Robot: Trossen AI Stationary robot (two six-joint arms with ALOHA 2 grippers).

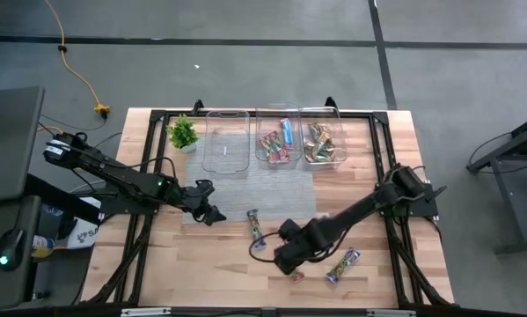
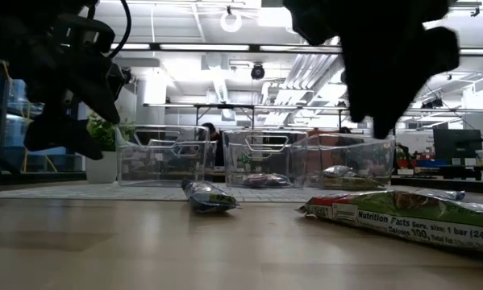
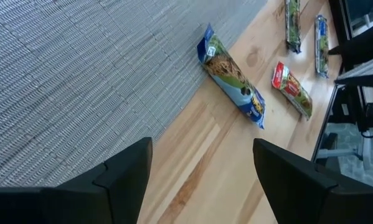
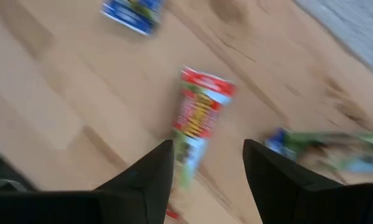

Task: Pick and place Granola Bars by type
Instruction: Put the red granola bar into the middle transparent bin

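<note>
Four granola bars lie flat on the wooden table: a blue bar (image 1: pixel 255 226) at the grey mat's near edge, a red bar (image 1: pixel 296 276) near the front, and two green bars (image 1: pixel 343 264) to its right. My right gripper (image 1: pixel 281 261) hangs open over the red bar (image 4: pixel 195 127), pointing steeply down and clear of it. My left gripper (image 1: pixel 208 213) stands open above the mat's near left part; the blue bar (image 3: pixel 231 74) lies ahead of it. Neither gripper holds anything.
Three clear tubs stand in a row at the far edge: the left tub (image 1: pixel 225 141) has no bars in it, the middle tub (image 1: pixel 277 139) holds red and blue bars, and the right tub (image 1: pixel 323 141) holds green-tan bars. A small plant (image 1: pixel 183 132) stands at the far left.
</note>
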